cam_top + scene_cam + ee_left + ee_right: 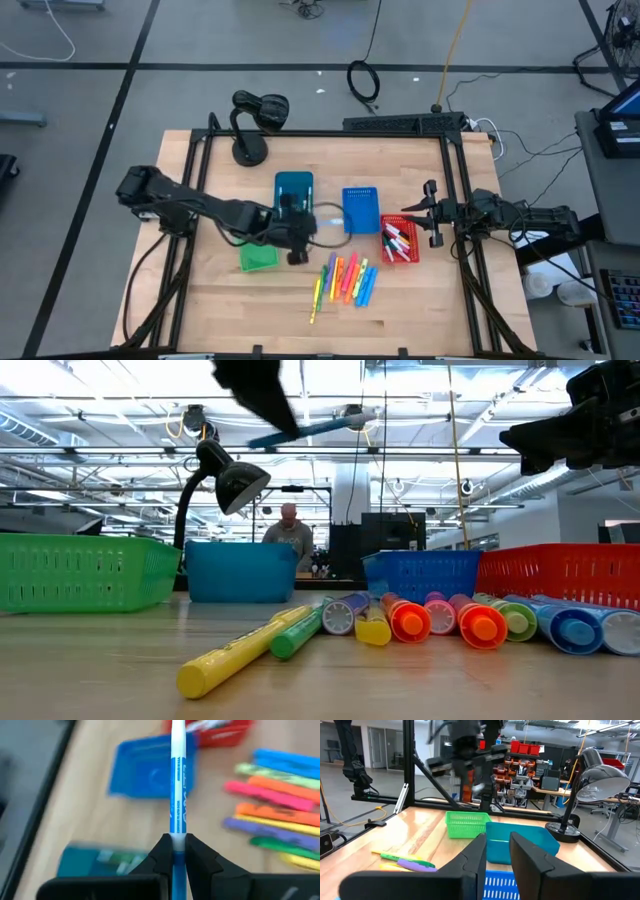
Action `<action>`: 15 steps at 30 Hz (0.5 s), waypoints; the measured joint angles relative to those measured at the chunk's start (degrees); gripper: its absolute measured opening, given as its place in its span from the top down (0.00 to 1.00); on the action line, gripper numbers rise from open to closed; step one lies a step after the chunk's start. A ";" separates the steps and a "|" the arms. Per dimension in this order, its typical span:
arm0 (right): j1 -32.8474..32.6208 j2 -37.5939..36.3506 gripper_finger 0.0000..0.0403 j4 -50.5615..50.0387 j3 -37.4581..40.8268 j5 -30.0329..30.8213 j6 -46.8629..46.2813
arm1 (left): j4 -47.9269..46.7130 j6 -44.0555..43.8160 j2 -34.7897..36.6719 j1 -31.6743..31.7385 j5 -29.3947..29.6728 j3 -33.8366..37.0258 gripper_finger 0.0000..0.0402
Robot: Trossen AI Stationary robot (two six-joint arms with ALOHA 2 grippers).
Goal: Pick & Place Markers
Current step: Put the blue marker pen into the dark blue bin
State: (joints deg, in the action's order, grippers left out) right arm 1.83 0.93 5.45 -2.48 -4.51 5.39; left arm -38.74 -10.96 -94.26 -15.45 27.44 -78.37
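Left pincer [178,851] clamps a blue-and-white marker [178,795] above the tabletop [220,300], mid-carry; next, I judge, comes release over a bin.

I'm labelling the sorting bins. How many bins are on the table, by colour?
teal bin: 1
blue bin: 1
red bin: 1
green bin: 1
Total: 4 bins

Bins [361,208] + lamp [250,150] at back; front tbl [230,300] open
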 joint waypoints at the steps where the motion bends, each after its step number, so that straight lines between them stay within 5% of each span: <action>1: -0.02 0.00 0.82 -0.10 0.01 0.00 -0.01 | -1.73 -4.18 0.60 0.15 1.88 0.00 0.92; 10: -0.01 0.02 0.82 0.00 0.00 0.00 0.00 | -23.70 -44.08 1.69 6.64 8.41 0.02 0.92; 15: 0.00 0.02 0.82 0.05 0.01 -0.02 -0.01 | -23.73 -55.09 1.55 12.17 8.90 2.03 0.92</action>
State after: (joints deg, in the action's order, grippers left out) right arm 1.83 0.95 5.50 -2.47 -4.54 5.37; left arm -62.46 -66.05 -92.71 -3.27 36.35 -76.34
